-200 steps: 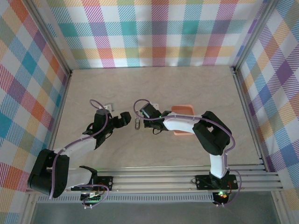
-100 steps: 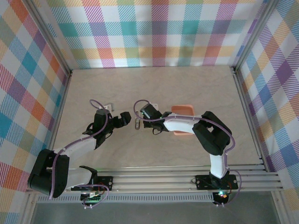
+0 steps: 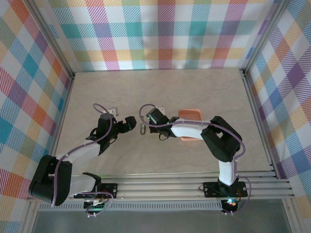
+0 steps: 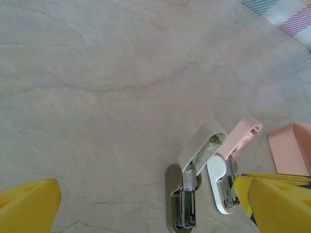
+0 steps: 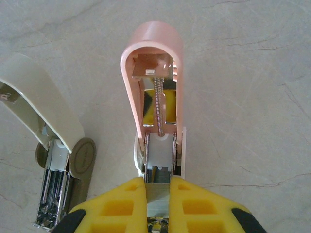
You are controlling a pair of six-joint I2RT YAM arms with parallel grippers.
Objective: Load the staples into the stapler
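Out from the near edge, the left gripper [image 3: 131, 122] hangs empty with its yellow fingers [image 4: 26, 206] spread wide, just left of the stapler [image 5: 150, 29]. The right gripper [image 5: 158, 189] pinches the stapler's white-and-metal base at mid-table, with the pink lid swung up and the spring bare. A cream stapler [image 5: 39, 107], also hinged open, lies just beside it, not touching. The orange tray [image 3: 190, 114] sits partly under the right arm. Beyond it, bare table [image 3: 160, 87] runs to the checked walls [image 3: 160, 34].

Lab cell: alu frame [image 3: 194, 187], plaid walls [image 3: 165, 34].
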